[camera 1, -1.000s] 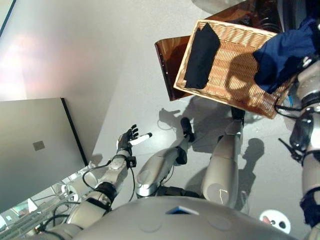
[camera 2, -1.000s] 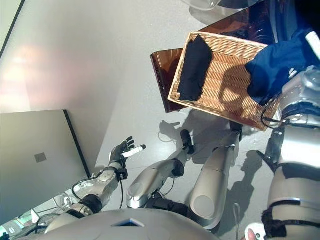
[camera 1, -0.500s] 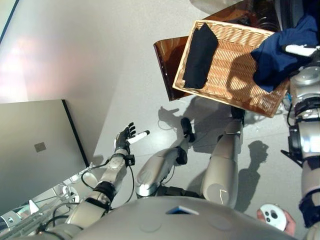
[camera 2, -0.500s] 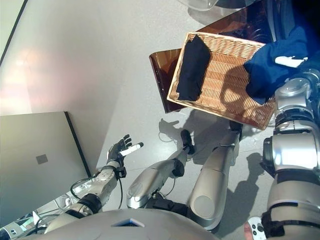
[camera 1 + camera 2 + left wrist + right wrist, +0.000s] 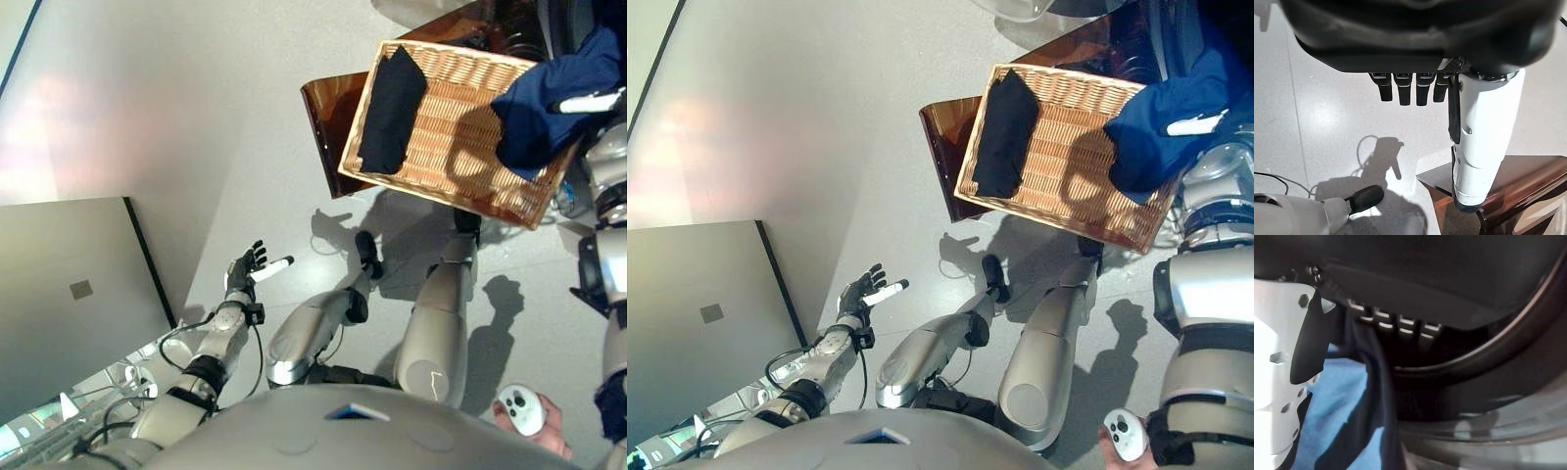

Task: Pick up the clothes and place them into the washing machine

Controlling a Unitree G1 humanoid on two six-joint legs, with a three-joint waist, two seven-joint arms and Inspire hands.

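Note:
A wicker basket (image 5: pixel 460 176) rests on a brown low table (image 5: pixel 328 113) ahead of me. A folded black garment (image 5: pixel 392 98) lies in its left end. At its right end a dark blue garment (image 5: pixel 539 108) is bunched up, with my right hand (image 5: pixel 591 101) open at it, white thumb on top. In the right wrist view the blue garment (image 5: pixel 1337 431) is under that hand (image 5: pixel 1386 318), close to the washing machine's dark round opening (image 5: pixel 1488 357). My left hand (image 5: pixel 247 272) hangs open over the floor, far from the basket, holding nothing.
The washing machine (image 5: pixel 524 29) stands at the far right behind the basket. A person's hand holds a white controller (image 5: pixel 519 409) at the lower right. A grey panel (image 5: pixel 69 294) lies on the floor to my left.
My right hand has moved slightly at the blue garment. The person's hand with the controller has come further into view. The left hand has barely moved.

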